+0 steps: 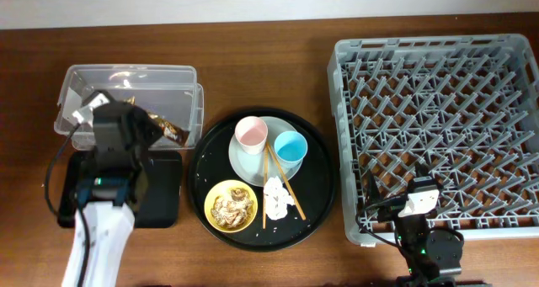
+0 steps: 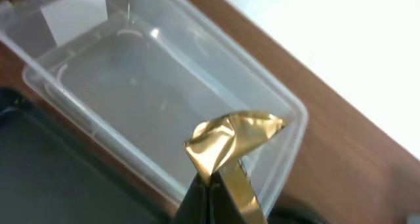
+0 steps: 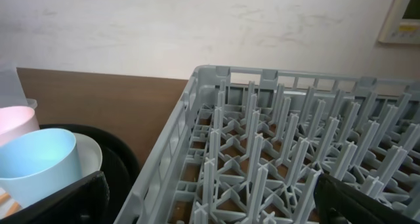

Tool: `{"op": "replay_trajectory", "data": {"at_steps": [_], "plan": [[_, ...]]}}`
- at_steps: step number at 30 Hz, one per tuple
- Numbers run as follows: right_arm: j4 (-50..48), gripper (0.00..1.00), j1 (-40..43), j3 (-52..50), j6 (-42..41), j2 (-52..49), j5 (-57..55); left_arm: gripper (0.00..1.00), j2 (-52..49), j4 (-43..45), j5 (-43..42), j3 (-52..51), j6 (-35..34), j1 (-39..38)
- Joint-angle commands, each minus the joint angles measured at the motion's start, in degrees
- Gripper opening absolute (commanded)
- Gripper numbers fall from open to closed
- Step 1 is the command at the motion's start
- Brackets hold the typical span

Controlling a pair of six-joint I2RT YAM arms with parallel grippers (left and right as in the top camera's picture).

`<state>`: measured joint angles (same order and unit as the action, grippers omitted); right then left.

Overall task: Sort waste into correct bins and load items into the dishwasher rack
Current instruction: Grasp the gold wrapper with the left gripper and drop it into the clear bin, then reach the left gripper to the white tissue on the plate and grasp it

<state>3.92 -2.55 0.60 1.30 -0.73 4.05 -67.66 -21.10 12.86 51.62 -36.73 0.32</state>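
**Brown wooden table: wrapper pinched above the tub, release is the step in hand**

Brown wood runs under everything, with a pale wall beyond; clock directions below are read from the overhead view, twelve being the wall side.

The left gripper (image 2: 211, 201) is closed to a narrow pinch near the upper end of the brown-gold snack wrapper (image 2: 233, 135), whose crumpled gold top stands free above the fingers. It hangs over the clear tub (image 1: 126, 70) at about ten o'clock on the table, over the tub's four-o'clock corner and close to the rim. The shallow black tray (image 1: 164, 194) lies just at the tub's six o'clock.

To do this step well, I would judge it wise to carry the wrapper further towards the tub's middle before opening. Foil is light and may cling to a pad or flutter, and a drop at the corner could land on the rim or slide onto the black tray. Lower it, open fully, then lift straight up.

The right gripper (image 3: 210, 184) holds nothing, its fingers spread wide. It sits at the seven-o'clock corner of the dishwasher rack (image 1: 438, 127), which fills three o'clock.

The paper napkin (image 1: 275, 196) and the yellow bowl (image 1: 232, 205) of scraps wait on the round black tray (image 1: 198, 165) at the centre.
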Motion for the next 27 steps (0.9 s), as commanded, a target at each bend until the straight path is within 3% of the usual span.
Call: {"op": "replay_trajectory", "data": {"at_steps": [1,3,4,5,9,10,13,16,18,19,24,27], "plan": [[0.31,0.98,0.37,-0.28,-0.09,0.37,-0.24,0.00,-10.03,10.03,-0.85,0.07,0.33,2.54],[0.31,0.98,0.37,-0.28,-0.09,0.37,-0.26,0.00,-15.91,17.31,-0.85,0.07,0.33,4.35],[0.31,0.98,0.37,-0.28,-0.09,0.37,-0.26,0.10,-18.49,20.37,-0.90,0.07,0.33,5.25],[0.31,0.98,0.37,-0.28,-0.09,0.37,-0.26,0.43,-20.28,22.18,-0.92,0.07,0.33,5.90],[0.31,0.98,0.37,-0.28,-0.09,0.37,-0.24,0.79,-20.85,23.87,-2.97,0.68,9.44,6.23],[0.31,0.98,0.37,-0.28,-0.09,0.37,-0.26,0.81,-20.26,23.76,-4.37,1.14,11.67,6.19],[0.31,0.98,0.37,-0.28,-0.09,0.37,-0.26,0.81,-14.69,16.72,-10.95,4.70,14.53,5.88],[0.31,0.98,0.37,-0.28,-0.09,0.37,-0.26,0.81,-6.12,-1.20,-19.39,10.60,14.45,2.36],[0.31,0.98,0.37,-0.28,-0.09,0.37,-0.24,0.81,1.03,-16.15,-21.00,11.56,14.05,-4.04],[0.31,0.98,0.37,-0.28,-0.09,0.37,-0.26,0.77,2.40,-20.13,-21.00,11.54,14.05,-6.29],[0.31,0.98,0.37,-0.28,-0.09,0.37,-0.26,0.33,1.20,-39.85,-20.52,10.56,12.13,-22.56],[0.31,0.98,0.37,-0.28,-0.09,0.37,-0.24,0.26,-2.10,-41.86,-19.93,7.82,10.36,-31.30]]}}
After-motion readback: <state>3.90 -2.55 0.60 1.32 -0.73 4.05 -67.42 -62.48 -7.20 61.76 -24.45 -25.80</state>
